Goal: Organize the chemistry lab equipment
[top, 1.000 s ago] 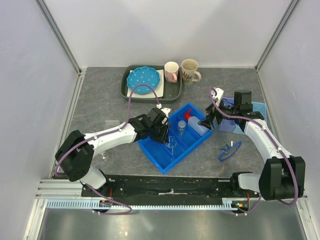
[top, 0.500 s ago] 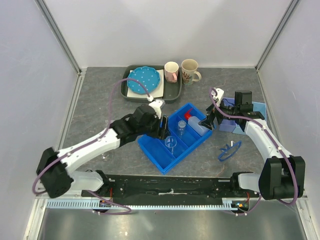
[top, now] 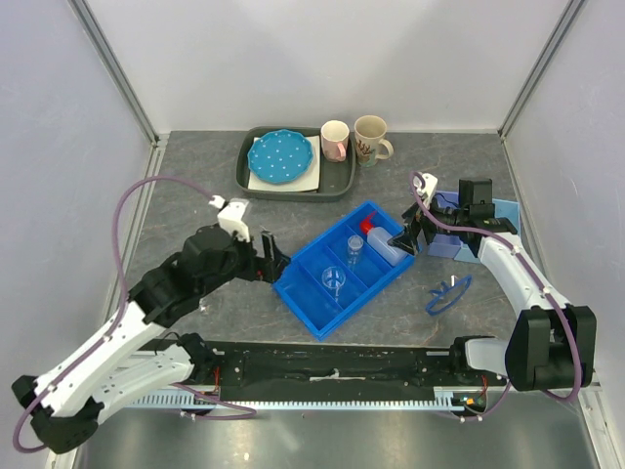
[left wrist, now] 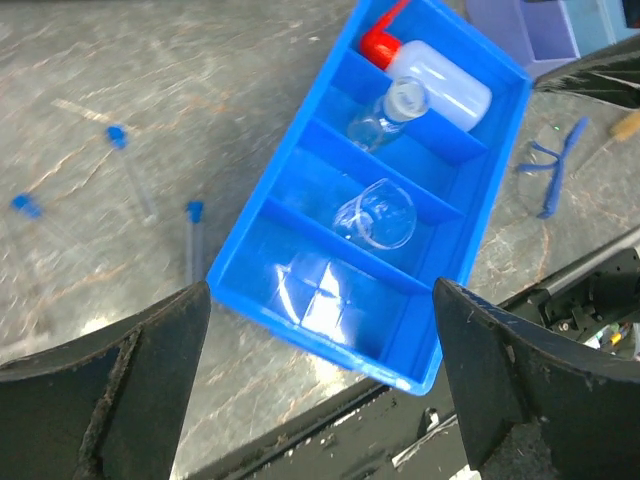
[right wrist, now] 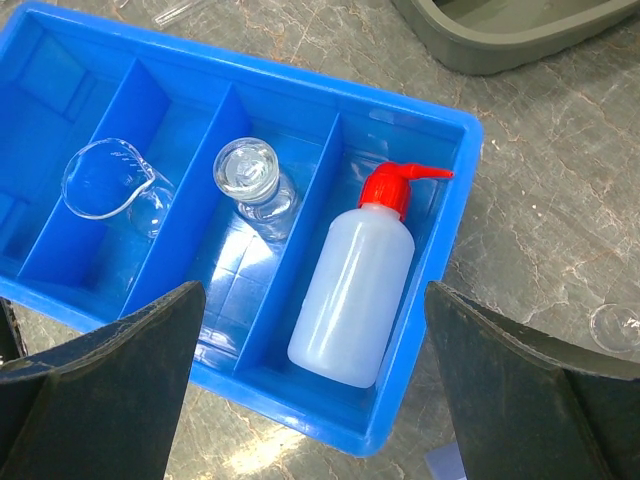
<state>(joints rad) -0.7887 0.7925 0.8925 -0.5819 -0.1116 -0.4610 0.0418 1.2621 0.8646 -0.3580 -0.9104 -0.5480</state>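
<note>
We see the left claw (left wrist: 320, 290) spread wide and holding nothing, poised just off the left end of a blue tray (right wrist: 462, 128) split into four compartments. The right claw (right wrist: 312, 290) hangs over the tray's other end, its fingers equally far apart and equally bare. In the end compartment below the right claw lies the squeeze bottle (right wrist: 350, 300), on its side, its long axis running along the compartment and across the tray, with its red nozzle aimed at the far side of the tabletop (top: 195, 186). In the next compartment we find a stoppered flask (right wrist: 250, 180), standing upright, its stopper on top. A beaker (right wrist: 110, 185) stands upright in the third. Three capped tubes (left wrist: 190, 240) lie loose on the grey, marbled tabletop left of the tray, blurred in the wrist view. The safety glasses (top: 449, 291) rest on the tabletop right of the tray, near the right arm, their long axis slanting from near-left to far-right. A pale blue box (top: 503, 220) sits beside the right arm; we cannot see its contents. At the far edge a grey tray (top: 342, 181) carries a dotted plate (top: 283, 156), with two mugs (top: 335, 140) upright beside it. White walls (top: 322, 59) enclose the space.
</note>
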